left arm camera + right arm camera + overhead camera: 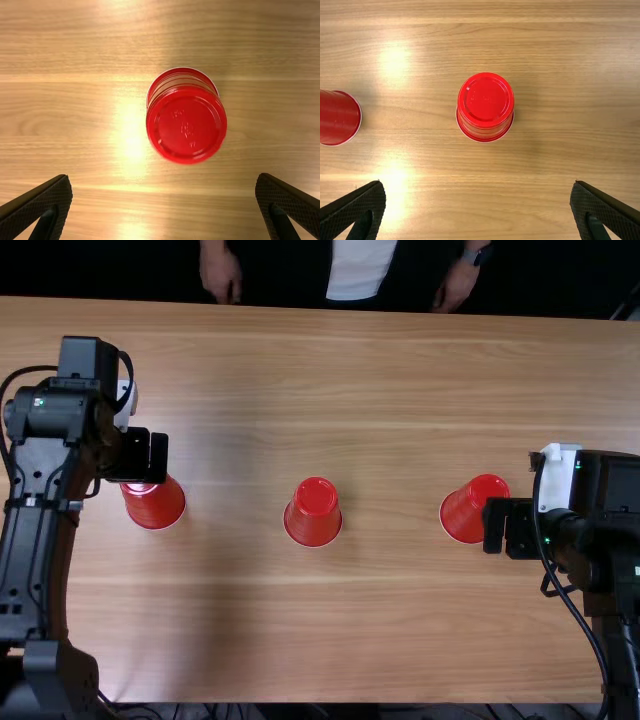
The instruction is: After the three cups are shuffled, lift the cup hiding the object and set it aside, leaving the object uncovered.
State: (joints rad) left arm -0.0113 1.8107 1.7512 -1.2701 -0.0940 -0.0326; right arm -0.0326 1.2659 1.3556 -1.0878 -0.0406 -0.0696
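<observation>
Three cups [155, 508] [313, 512] [468, 510] well apart across table [330, 360]

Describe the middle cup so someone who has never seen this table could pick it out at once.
On the wooden table, three upside-down red cups stand in a row. The middle cup stands clear between the other two, while the left gripper hovers over the left cup and the right gripper over the right cup.

Counter [400, 390]: we see light brown wood, its grain running left to right across most of the top view.
Glare [131, 145]: we note bright patches of light on the counter in both wrist views.
Background [120, 265]: we see a dark strip along the top edge.
</observation>
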